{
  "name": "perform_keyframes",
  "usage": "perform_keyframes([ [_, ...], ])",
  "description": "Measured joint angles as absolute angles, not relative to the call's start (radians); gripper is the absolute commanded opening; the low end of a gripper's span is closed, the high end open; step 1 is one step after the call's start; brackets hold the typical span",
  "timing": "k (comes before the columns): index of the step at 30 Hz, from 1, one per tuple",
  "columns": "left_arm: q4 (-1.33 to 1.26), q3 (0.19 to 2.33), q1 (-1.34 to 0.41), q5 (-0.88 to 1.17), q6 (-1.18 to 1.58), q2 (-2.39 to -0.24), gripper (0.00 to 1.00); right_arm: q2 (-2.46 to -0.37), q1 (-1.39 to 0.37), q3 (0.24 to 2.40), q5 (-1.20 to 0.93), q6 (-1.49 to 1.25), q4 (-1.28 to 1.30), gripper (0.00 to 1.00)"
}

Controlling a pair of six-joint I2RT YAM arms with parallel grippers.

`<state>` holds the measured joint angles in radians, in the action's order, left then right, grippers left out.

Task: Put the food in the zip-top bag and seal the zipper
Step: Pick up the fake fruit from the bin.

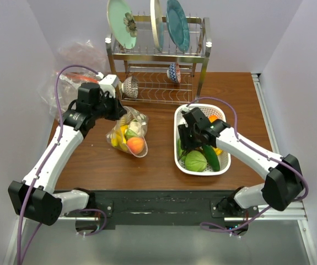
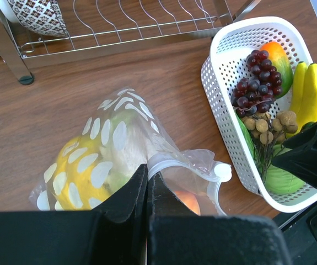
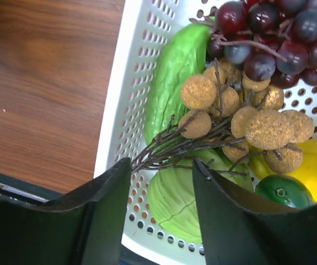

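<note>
Basically, the right gripper [image 3: 161, 165] sat spread over the longan bunch [image 3: 246, 118] (stems right in its gap); the left gripper [image 2: 147, 175] pinched the zip-top bag [image 2: 119, 138] by its mouth, further left.

Dotted zip-top bag [image 2: 114, 143] holding toy fruit [image 2: 75, 185]

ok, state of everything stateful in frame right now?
left gripper: shut on the zip-top bag at its mouth edge
right gripper: open, at the longan bunch stem end
zip-top bag: held up by the left gripper, part filled
zipper: looks unsealed, mouth gaping
basket: upright, loaded
plates: on edge in the dish rack
</note>
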<state>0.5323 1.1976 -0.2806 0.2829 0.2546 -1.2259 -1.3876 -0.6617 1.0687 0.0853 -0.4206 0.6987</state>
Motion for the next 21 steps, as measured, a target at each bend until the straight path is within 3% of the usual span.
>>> perform_keyframes([
  [8,0.531,1.197,-0.281,0.29,0.255,-1.227,0.0,-1.431,-0.662,1.041,0.141,-0.442,0.682,0.58],
  [11,0.531,1.197,-0.281,0.293,0.261,-1.227,0.0,-1.498,-0.662,1.041,0.162,-0.445,0.658,0.42],
  [13,0.53,1.196,-0.281,0.294,0.263,-1.227,0.0,-1.533,-0.662,1.041,0.177,-0.443,0.653,0.16],
  [15,0.531,1.196,-0.281,0.295,0.268,-1.227,0.0,-1.542,-0.662,1.041,0.199,-0.446,0.646,0.04],
  [16,0.531,1.196,-0.281,0.295,0.269,-1.227,0.0,-1.536,-0.662,1.041,0.208,-0.447,0.644,0.0],
  [21,0.53,1.196,-0.281,0.296,0.269,-1.227,0.0,-1.431,-0.662,1.041,0.242,-0.444,0.664,0.0],
])
